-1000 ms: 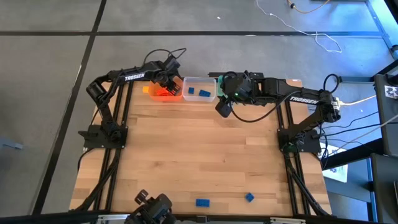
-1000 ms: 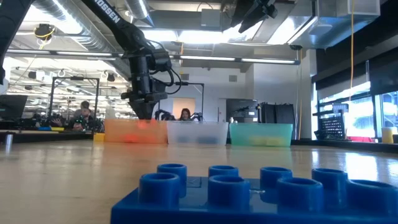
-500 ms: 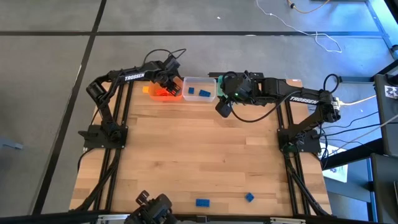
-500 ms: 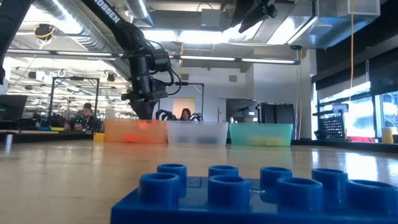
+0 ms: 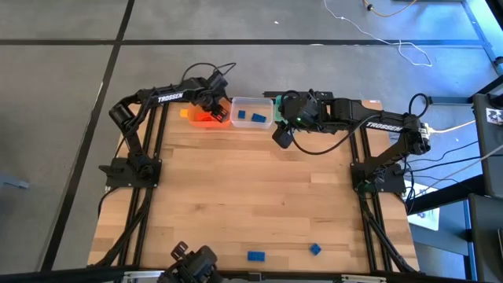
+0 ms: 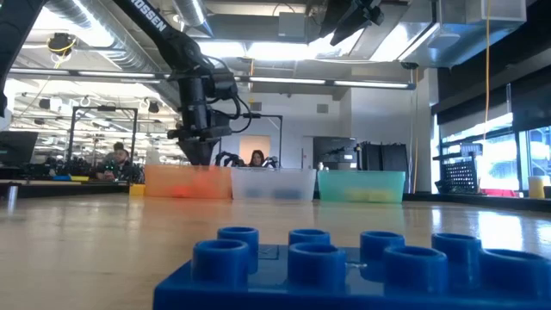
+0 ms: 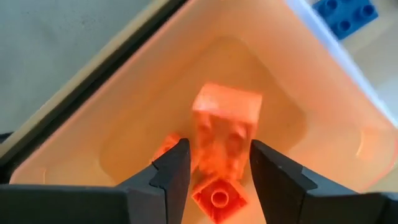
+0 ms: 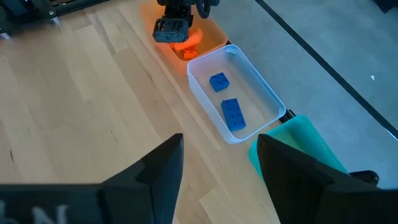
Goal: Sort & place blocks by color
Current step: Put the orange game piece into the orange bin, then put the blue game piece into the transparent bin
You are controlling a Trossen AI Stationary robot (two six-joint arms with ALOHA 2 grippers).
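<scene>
At upper centre, the left gripper (image 7: 214, 186) hangs over the orange tub (image 5: 206, 117), jaws spread, an orange block (image 7: 225, 124) blurred between them. The right gripper (image 8: 217, 171), jaws spread and empty, hovers beside the clear tub (image 8: 249, 102) holding two blue blocks (image 8: 232, 114).

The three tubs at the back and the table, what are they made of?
The orange tub, clear tub and green tub look like thin, smooth plastic: light passes through their walls. The table looks like wood: pale jointed strips with grain.
</scene>
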